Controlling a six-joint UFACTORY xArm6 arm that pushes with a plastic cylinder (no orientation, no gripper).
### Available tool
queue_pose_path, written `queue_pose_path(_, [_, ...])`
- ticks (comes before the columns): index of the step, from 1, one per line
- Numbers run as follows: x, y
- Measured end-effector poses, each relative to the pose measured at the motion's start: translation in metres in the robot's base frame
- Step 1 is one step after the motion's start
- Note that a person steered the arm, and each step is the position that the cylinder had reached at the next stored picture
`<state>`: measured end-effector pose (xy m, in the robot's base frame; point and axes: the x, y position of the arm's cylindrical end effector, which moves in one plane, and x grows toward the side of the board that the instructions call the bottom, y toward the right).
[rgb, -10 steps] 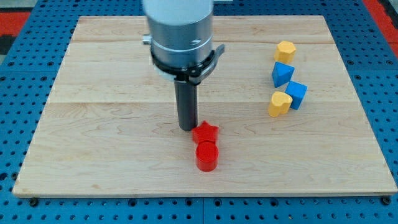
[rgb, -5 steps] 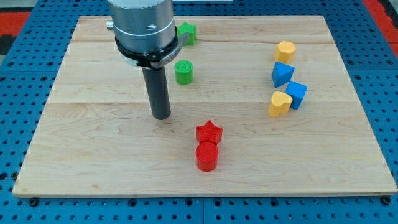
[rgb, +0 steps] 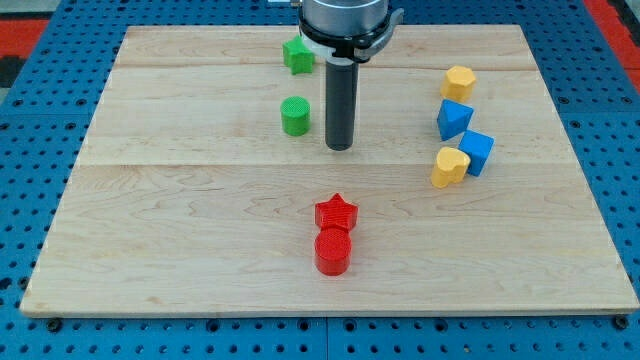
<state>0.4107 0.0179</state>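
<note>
My tip (rgb: 339, 147) sits on the wood counter (rgb: 180, 230), just right of the green cylinder (rgb: 295, 116), w/ a narrow strip of bare wood between them; not touching it as far as I can see. There's no tool on this arm, only a straight dark rod, so nothing opens, closes or holds anything.

Places rel. to the green cylinder:
- Green star (rgb: 297, 55): toward the view's top, near the counter's top edge, apart from the cylinder. The rod's metal collar hangs just right of it.
- Red star (rgb: 336, 212): toward the view's bottom and a bit right, well apart from cylinder and tip.
- Red cylinder (rgb: 332, 252): right below the star, touching it; the 2 reds form a short column.
- 4 blocks in a cluster far to the right, well apart from the tip: yellow block (rgb: 459, 81) at top (looks hexagonal, can't be sure); blue block (rgb: 454, 119) just under it; blue cube (rgb: 477, 152) lower right of that, close or touching; yellow heart-like block (rgb: 449, 166) pressed against the blue cube's left side.

Nearest block to the tip is the green cylinder; next nearest is the red star.
</note>
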Motion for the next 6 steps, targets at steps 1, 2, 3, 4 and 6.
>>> queue_pose_path(1, [0.0000, 0.0000])
queue_pose_path(2, [0.0017, -0.0025])
queue_pose_path(3, [0.0017, -0.0018])
queue_pose_path(4, [0.0017, -0.0018])
queue_pose_path(6, [-0.0037, -0.0030])
